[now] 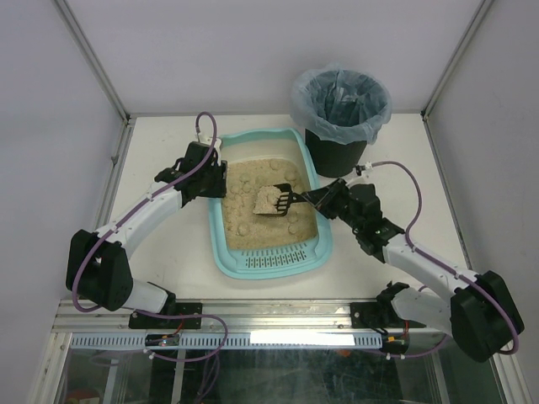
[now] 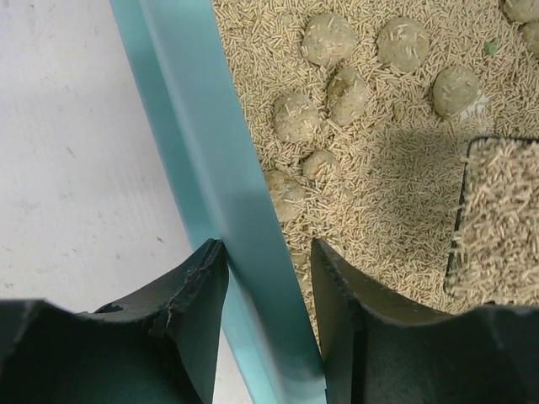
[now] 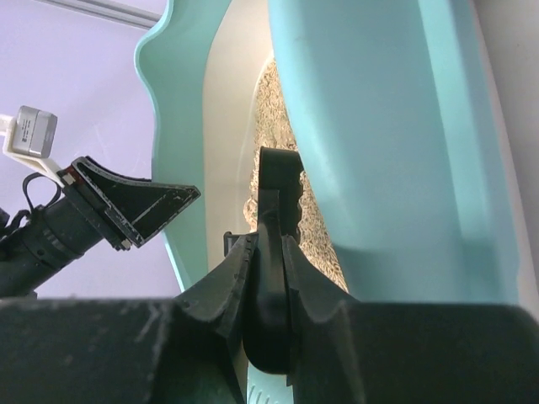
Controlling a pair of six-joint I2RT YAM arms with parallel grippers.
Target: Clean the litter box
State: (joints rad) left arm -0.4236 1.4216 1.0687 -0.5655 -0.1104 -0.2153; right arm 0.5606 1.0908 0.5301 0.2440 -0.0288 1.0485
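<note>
My right hand clamps the scoop, loaded, perhaps with a clump, over the litter box in the middle of the desk; my left hand pinches its rim. Scooping step; next, carry it level to the far-right bin.

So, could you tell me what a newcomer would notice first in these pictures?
Probably the light teal litter box in the middle of the table, with the black scoop above its sand, heaped with litter, in the right gripper. The left gripper clamps the box's left rim, beside a scatter of round clumps. A black bin with a bluish bag stands at the back right.
</note>
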